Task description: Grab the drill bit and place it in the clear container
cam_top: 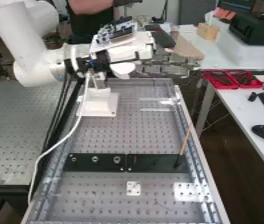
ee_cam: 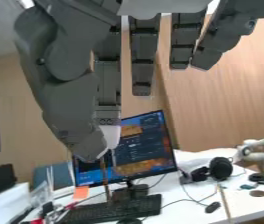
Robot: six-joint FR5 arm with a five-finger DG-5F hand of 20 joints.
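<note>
hand (ee_cam: 69,107): held above the bench (cam_top: 103,200), thumb and one finger pinched narrow
drill bit (ee_cam: 105,175): gripped at one end, shaft left free, likely for easy release
black plates (cam_top: 146,162): laid crosswise, probably as holder

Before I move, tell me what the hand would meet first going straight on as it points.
Probably the monitor: the hand points off the bench's side, over the desk. Depth is unclear, so something on the desk could come first.
</note>
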